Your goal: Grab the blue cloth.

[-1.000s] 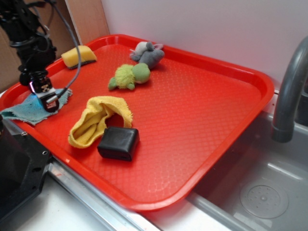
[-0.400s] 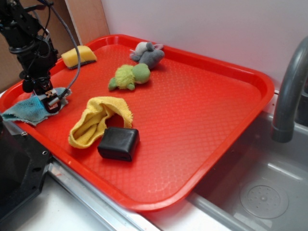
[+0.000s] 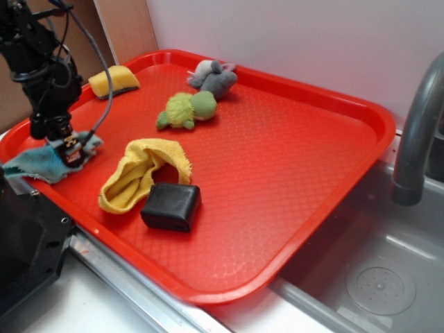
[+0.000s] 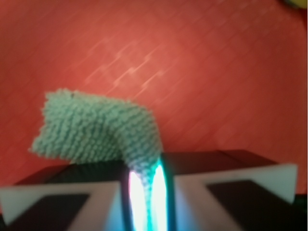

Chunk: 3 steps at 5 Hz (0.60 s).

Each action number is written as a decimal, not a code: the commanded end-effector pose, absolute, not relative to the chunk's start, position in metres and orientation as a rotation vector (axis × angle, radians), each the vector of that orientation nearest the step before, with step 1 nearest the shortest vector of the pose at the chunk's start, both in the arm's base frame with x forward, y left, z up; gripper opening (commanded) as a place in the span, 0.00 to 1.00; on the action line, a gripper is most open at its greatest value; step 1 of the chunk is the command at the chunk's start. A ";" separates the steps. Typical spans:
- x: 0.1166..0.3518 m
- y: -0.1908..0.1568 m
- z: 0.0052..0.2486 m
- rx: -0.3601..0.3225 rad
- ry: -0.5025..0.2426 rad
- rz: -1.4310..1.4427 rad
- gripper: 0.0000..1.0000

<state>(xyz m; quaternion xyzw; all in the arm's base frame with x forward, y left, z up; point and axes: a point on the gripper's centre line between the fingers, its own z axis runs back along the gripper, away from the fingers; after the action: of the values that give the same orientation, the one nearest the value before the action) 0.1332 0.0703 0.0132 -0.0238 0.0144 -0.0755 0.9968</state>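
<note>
A red plastic tray (image 3: 291, 173) with a fine diamond-textured surface fills most of the exterior view, with a grey sink basin (image 3: 374, 277) and a grey faucet (image 3: 416, 132) at the right edge. At the upper left of the frame the black robot arm (image 3: 38, 62) reaches down to the tray's left rim, its gripper (image 3: 69, 149) set on the blue cloth (image 3: 41, 161). Below the middle of the tray lies a crumpled yellow terry cloth (image 3: 139, 173), with a black rectangular block (image 3: 171, 206) touching its lower end. Near the top of the tray sit a green-and-yellow plush turtle (image 3: 186, 109) and, just above it, a grey plush toy (image 3: 214, 76); a yellow sponge (image 3: 113, 81) rests near the upper left rim. The blue cloth is a small light blue-teal terry rag with a nubby looped pile and ragged edges, draped at the far left of the tray with part of it hanging over the rim. In the wrist view the blue cloth (image 4: 96, 132) rises from the jaws as a pale bunched fold against the red tray (image 4: 202, 62), its lower end narrowed where the jaws of the gripper (image 4: 147, 192) are pressed together on it, pinching the fabric.
</note>
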 end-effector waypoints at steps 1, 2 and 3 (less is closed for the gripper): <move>0.123 0.050 0.080 -0.040 0.000 -0.095 0.00; 0.130 0.045 0.128 -0.071 -0.003 -0.022 0.00; 0.141 0.039 0.169 -0.062 -0.018 0.030 0.00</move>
<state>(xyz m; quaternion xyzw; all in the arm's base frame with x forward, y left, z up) 0.1347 0.0373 0.1584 -0.0400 0.0104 0.0161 0.9990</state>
